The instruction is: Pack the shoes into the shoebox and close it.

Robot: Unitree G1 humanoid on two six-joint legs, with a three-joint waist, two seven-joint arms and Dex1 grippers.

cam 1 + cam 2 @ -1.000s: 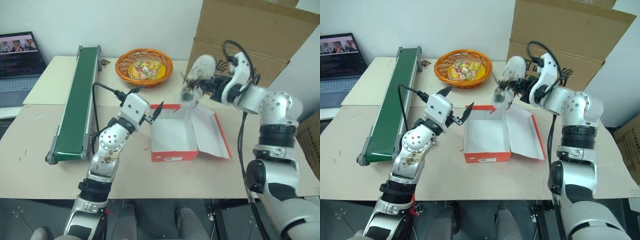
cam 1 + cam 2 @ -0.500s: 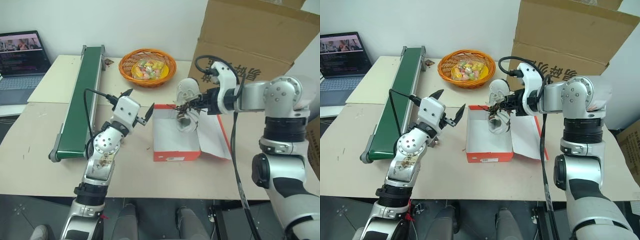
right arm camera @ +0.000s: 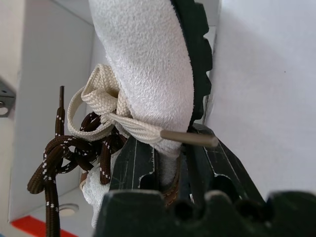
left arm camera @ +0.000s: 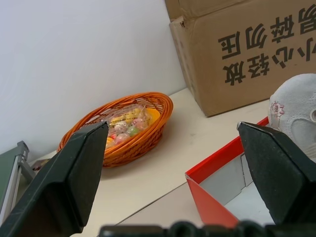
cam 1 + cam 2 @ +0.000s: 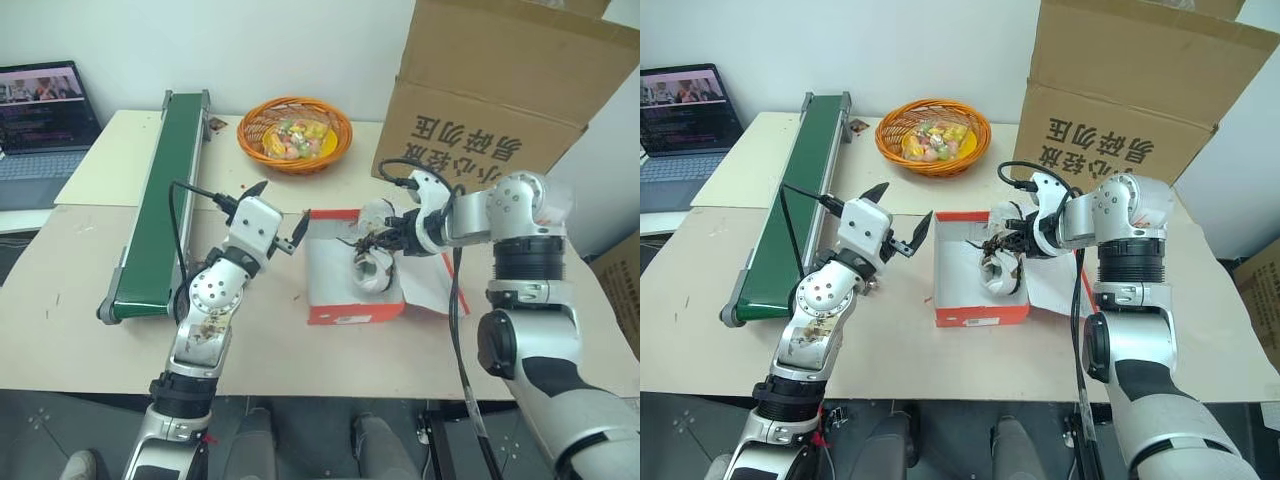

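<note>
The red-orange shoebox [image 5: 345,314] lies open on the table, white inside, with its lid [image 5: 432,288] folded flat to the right. A white shoe [image 5: 372,268] with dark brown laces hangs lengthwise inside the box. My right gripper [image 5: 395,240] is shut on its middle, by the laces. In the right wrist view the fingers [image 3: 134,163] clamp the shoe [image 3: 148,59] close to the box's white wall. My left gripper [image 5: 282,206] stands open in the air just left of the box's back left corner, holding nothing. The left wrist view looks past its wide-spread fingers [image 4: 74,173] at the box's red rim [image 4: 222,160].
A green conveyor [image 5: 160,200] runs along the left of the table. An orange basket [image 5: 294,135] of sweets stands behind the box, and a big brown carton [image 5: 500,90] at the back right. A laptop [image 5: 40,115] sits at the far left.
My right gripper has swung the shoe down from above the box's back rim into the box. The left gripper has stayed put and open.
</note>
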